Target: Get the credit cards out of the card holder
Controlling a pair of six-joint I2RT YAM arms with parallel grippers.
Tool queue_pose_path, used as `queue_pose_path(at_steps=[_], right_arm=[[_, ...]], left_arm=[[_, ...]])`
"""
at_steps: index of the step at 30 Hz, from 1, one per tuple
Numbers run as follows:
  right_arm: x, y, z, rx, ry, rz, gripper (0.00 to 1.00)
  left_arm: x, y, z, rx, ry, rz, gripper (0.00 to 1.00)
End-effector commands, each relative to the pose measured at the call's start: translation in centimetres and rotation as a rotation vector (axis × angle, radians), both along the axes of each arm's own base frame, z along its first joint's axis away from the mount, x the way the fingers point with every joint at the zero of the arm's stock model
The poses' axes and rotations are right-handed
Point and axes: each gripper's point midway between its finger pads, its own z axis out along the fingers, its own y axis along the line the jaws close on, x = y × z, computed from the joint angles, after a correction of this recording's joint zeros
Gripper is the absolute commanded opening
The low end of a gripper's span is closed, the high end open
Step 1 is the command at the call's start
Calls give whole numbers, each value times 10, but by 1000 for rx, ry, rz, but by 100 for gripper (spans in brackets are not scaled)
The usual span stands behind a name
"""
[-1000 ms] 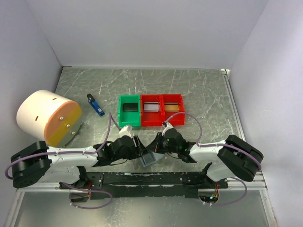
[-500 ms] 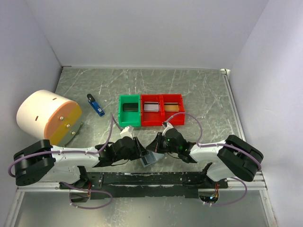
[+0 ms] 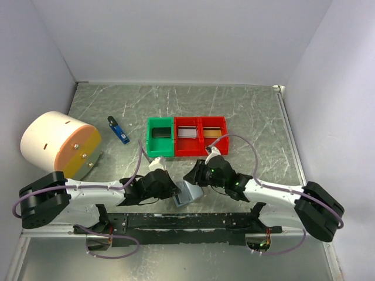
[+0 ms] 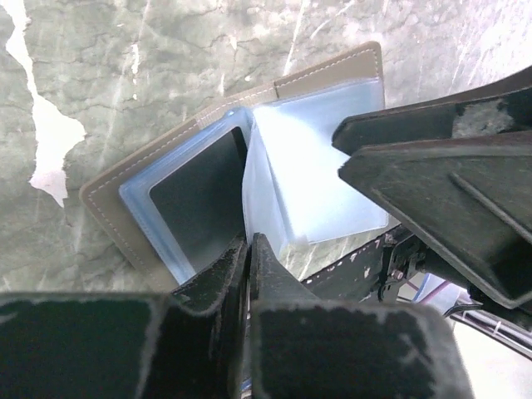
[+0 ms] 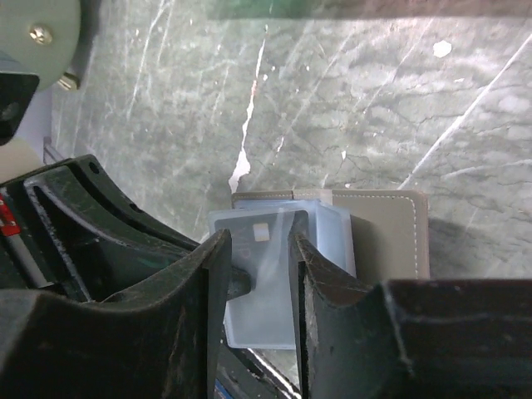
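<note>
The card holder (image 3: 188, 193) lies open near the table's front edge, its grey cover (image 4: 332, 79) (image 5: 391, 233) underneath and pale blue sleeves fanned up. A dark credit card (image 4: 195, 199) sits in one sleeve. The right wrist view shows a chip card (image 5: 268, 226) inside a clear sleeve. My left gripper (image 3: 174, 190) (image 4: 248, 243) is shut on the lower edge of a raised sleeve. My right gripper (image 3: 194, 175) (image 5: 259, 249) hovers open over the holder, its fingers astride the chip-card sleeve without pinching it.
A green tray (image 3: 150, 140) and two red trays (image 3: 187, 151) (image 3: 214, 151) stand in a row behind the holder, each with something flat inside. A blue-and-black gadget (image 3: 118, 130) lies to the left. A big white and orange cylinder (image 3: 58, 143) fills the left side.
My left gripper has closed onto the sleeve. My right gripper has opened and its arm has stretched out to the right. The holder now lies a little flatter.
</note>
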Motion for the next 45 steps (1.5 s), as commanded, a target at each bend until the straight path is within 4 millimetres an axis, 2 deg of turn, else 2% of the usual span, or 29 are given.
queue_pose_path(at_steps=[1, 5, 10, 16, 21, 24, 31, 38, 45], right_arm=[[7, -23, 4, -106, -35, -59, 35], [10, -36, 10, -137, -54, -108, 36], [11, -45, 11, -164, -62, -134, 40], [9, -42, 11, -154, -58, -119, 41], [8, -35, 11, -133, -52, -95, 42], [7, -32, 11, -125, -51, -83, 42], [7, -32, 7, -146, -45, -75, 42], [8, -32, 10, -142, -53, -71, 42], [7, -30, 14, -124, -59, -65, 43]], left_arm=[[3, 1, 2, 67, -13, -7, 7], [1, 14, -1, 182, -12, -24, 7], [-1, 32, 10, 314, -35, -78, 7], [-11, 61, 17, 484, -15, -160, 7], [-16, 70, 22, 551, 13, -189, 10], [-15, 64, 23, 549, 14, -198, 13], [-10, 45, 21, 526, 25, -194, 28], [-9, 20, 24, 465, 11, -225, 32], [-15, -3, 32, 383, -8, -278, 45]])
